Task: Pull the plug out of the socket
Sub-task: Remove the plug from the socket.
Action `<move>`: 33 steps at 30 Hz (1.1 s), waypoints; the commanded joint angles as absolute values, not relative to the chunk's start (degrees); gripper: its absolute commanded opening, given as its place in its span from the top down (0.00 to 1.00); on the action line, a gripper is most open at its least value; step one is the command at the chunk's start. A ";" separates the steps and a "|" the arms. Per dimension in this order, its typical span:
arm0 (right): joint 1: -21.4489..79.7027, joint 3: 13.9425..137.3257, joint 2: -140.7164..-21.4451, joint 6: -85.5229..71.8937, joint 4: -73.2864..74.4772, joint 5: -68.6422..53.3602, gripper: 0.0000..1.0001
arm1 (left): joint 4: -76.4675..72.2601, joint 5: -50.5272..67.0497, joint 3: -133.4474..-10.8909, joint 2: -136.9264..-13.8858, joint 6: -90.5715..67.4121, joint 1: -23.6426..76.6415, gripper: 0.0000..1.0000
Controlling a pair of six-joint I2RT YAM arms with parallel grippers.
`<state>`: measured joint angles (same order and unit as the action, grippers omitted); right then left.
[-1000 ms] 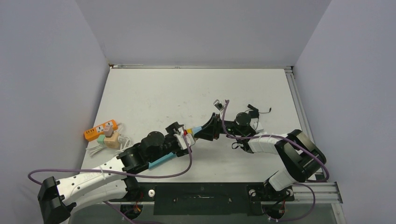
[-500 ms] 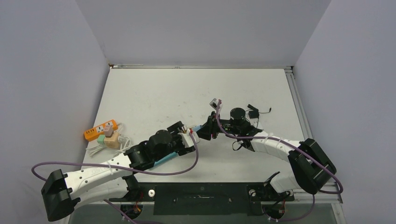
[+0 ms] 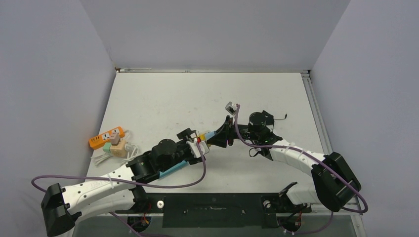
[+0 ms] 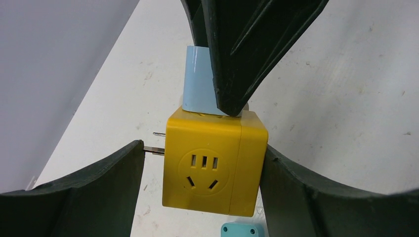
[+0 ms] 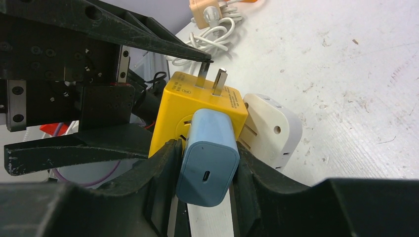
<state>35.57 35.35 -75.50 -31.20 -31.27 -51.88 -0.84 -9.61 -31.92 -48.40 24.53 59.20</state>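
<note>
1. The right fingers (image 5: 205, 163) are clamping the blue plug (image 5: 207, 158), and the left fingers (image 4: 202, 173) are bracing the yellow socket cube (image 4: 212, 163) above the surface (image 3: 163, 103).
2. Both arms are shifting slightly from half a second ago, yet the plug is staying seated, so the pull is still unfinished.

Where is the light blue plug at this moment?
The light blue plug sits in the yellow cube socket near the table's middle, clamped by the right hand; the left hand straddles the cube.
</note>
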 commanded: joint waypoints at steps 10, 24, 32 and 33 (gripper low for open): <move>36.65 37.12 -73.90 -35.60 -41.39 -62.93 0.95 | -4.67 -11.45 -31.90 -47.57 25.58 60.46 1.00; 41.17 50.25 -73.45 -25.92 -4.62 -36.16 0.95 | -3.52 -14.89 -34.36 -52.71 23.42 60.82 1.00; 41.05 49.90 -70.00 -26.90 -7.79 -45.62 0.95 | -4.64 -10.33 -33.32 -49.09 22.88 60.82 1.00; 41.05 49.72 -69.30 -27.02 -8.25 -46.90 0.95 | -4.62 -9.76 -33.18 -48.27 22.73 60.82 1.00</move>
<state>40.10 46.94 -74.26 -26.24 -2.42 -38.98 -1.26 -13.72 -31.88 -51.40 23.97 60.66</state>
